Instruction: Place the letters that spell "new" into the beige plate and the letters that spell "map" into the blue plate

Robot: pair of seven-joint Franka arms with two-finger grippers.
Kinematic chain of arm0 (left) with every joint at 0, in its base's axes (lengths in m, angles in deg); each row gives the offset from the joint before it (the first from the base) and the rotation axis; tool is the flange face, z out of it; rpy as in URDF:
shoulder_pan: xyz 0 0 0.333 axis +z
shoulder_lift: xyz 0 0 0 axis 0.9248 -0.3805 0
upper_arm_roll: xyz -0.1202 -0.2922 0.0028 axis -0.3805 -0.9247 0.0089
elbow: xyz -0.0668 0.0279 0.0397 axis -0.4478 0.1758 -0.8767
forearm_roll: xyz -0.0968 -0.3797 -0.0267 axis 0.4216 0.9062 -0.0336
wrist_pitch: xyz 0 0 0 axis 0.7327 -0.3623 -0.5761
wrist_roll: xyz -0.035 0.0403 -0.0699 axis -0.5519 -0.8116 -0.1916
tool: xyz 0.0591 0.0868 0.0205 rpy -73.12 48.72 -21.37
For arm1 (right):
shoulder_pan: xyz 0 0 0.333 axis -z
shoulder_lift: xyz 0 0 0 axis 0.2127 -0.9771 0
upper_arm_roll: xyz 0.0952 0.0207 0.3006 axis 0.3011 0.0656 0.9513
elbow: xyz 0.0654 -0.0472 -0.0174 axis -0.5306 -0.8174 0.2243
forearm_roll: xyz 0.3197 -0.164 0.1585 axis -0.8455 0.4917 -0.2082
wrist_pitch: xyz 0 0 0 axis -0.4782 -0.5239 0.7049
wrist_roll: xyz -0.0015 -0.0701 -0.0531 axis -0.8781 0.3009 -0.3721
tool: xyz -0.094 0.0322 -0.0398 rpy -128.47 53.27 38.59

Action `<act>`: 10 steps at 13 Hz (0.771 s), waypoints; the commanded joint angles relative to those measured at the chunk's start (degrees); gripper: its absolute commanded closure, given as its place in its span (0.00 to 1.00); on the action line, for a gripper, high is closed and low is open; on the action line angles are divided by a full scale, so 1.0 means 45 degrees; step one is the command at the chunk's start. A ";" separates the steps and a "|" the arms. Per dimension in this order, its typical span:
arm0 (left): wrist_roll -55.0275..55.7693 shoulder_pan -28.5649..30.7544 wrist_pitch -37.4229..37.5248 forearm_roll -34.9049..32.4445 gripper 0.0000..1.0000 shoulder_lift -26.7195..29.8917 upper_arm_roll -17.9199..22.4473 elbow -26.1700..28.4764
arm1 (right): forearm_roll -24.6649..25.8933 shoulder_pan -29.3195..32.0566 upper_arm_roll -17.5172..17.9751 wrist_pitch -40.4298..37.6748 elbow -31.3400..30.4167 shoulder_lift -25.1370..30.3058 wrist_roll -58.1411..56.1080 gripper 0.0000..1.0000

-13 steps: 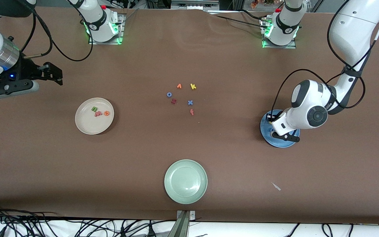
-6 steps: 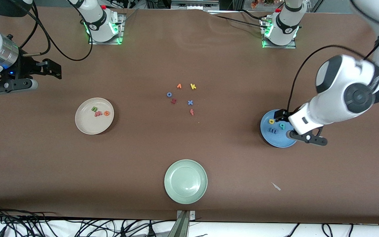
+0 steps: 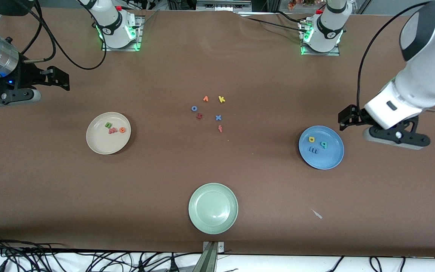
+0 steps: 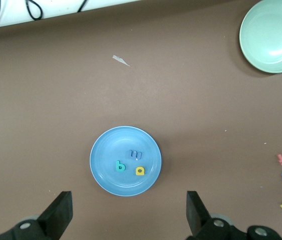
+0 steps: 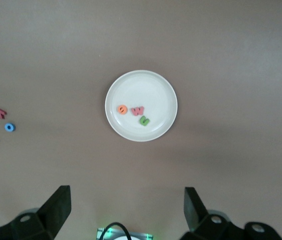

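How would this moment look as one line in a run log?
left pincer: open, above table beside blue plate | right pincer: open, waiting | m, a, p in blue plate

We see the left gripper [image 3: 347, 118] has opened, risen off the blue plate [image 3: 330, 160] and swung outward, uncovering the yellow a [image 3: 311, 139]; the right gripper [image 3: 60, 77] drifted slightly.

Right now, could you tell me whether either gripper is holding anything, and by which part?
Nothing is held. The left gripper is open near the blue plate; the right gripper is open and empty too.
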 commanded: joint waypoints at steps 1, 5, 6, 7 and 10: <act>-0.0077 -0.0556 -0.0290 0.0675 0.00 0.1703 0.1155 0.2779 | -0.0224 0.0078 0.0000 0.0112 0.0466 -0.0004 0.0072 0.00; -0.0155 -0.0497 -0.0838 0.0870 0.00 0.2902 0.1214 0.3769 | -0.0244 0.0078 0.0001 0.0287 0.0468 -0.0024 0.0072 0.00; -0.0155 -0.0400 -0.1013 0.1084 0.00 0.3115 0.1214 0.3807 | -0.0282 0.0098 0.0000 0.0365 0.0468 -0.0024 0.0091 0.00; -0.0155 -0.0302 -0.1015 0.1125 0.00 0.3465 0.1214 0.4272 | -0.0457 0.0098 -0.0019 0.0347 0.0468 -0.0004 0.0072 0.00; -0.0155 -0.0186 -0.0625 0.1126 0.00 0.3841 0.1312 0.4706 | -0.0576 0.0098 -0.0176 0.0386 0.0468 -0.0004 0.0072 0.00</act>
